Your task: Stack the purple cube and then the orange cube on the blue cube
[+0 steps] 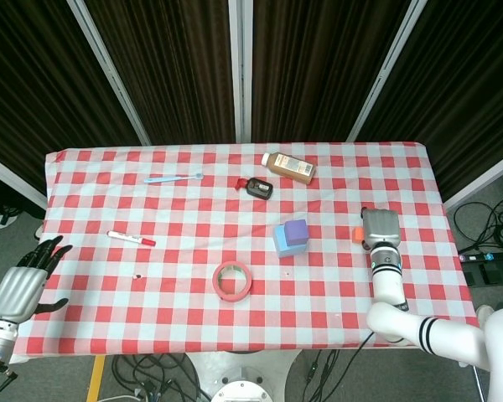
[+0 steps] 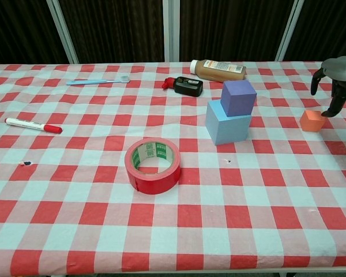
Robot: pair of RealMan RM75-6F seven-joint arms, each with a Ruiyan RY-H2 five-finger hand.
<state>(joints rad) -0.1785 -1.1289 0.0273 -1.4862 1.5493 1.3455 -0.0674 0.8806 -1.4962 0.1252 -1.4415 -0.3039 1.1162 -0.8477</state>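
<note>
Blue cube (image 2: 228,126) sits right of frame centre on the checked table (image 2: 173,231), purple cube (image 2: 238,97) already seated on top, slightly skewed. Step in hand, by my reading: fetching the orange cube (image 2: 312,120), at right edge, well apart from the stack. Right hand (image 2: 336,81) hangs just above it, fingers apart and pointing down, not gripping. Left hand (image 1: 21,285), lower left, fingers spread, idle. Next: lower, close around the orange cube, lift, carry to the stack
</note>
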